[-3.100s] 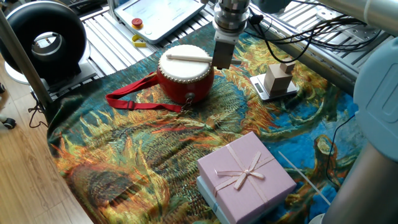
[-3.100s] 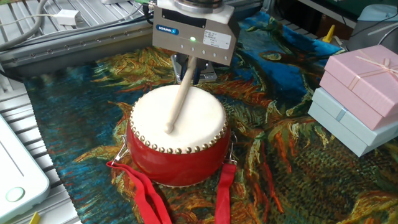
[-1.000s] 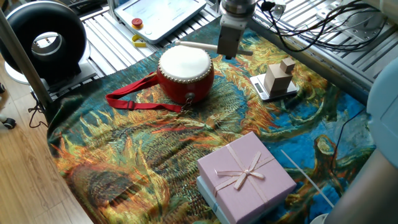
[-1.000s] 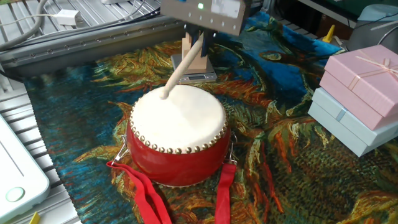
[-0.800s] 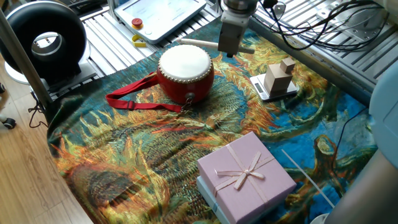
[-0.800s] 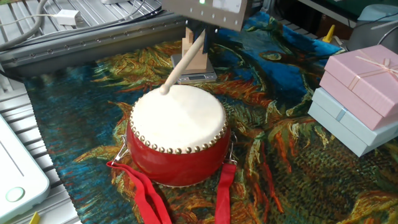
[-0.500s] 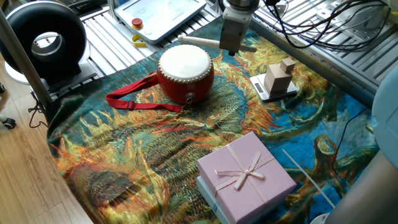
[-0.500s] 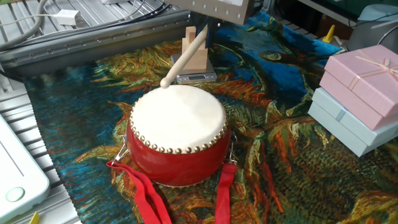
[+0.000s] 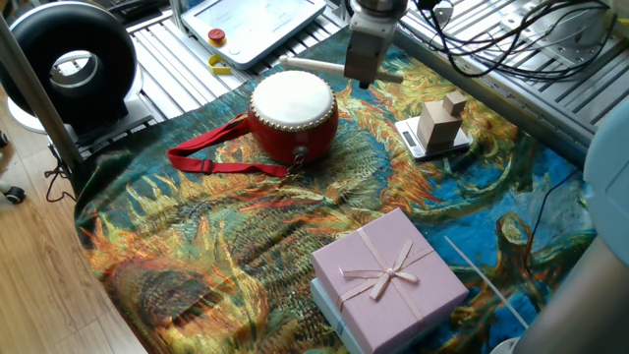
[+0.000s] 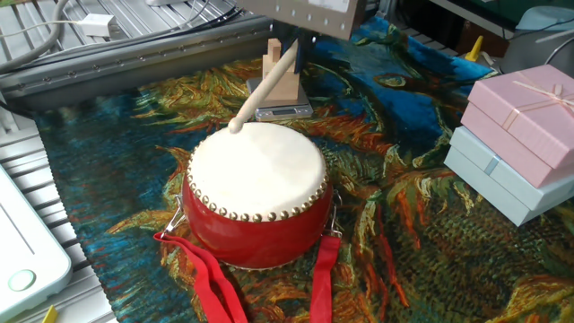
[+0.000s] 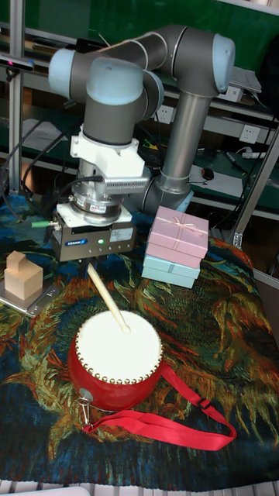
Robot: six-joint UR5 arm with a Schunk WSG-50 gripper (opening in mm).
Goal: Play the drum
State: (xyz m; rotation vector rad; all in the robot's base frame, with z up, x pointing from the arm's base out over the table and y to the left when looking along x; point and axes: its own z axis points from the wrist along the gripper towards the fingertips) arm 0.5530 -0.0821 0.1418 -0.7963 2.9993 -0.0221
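Observation:
The drum stands on the patterned cloth, red-bodied with a cream skin and studs round the rim; its red strap trails to the left. My gripper hangs above the drum's far edge, shut on a pale wooden drumstick. The drumstick slants down from the gripper, its rounded tip hovering just over the far rim of the skin. From the tall fixed view the gripper sits above and behind the drum, and the stick points down towards the skin.
A lilac gift box lies on a pale blue box at the front right. A wooden block sits on a small scale just beyond the gripper. A black ring-shaped device and a white panel stand at the back left; cables run behind.
Three seconds ago the stick lay on the skin. The gripper has since lifted it up and back. Over the last half second it has barely moved.

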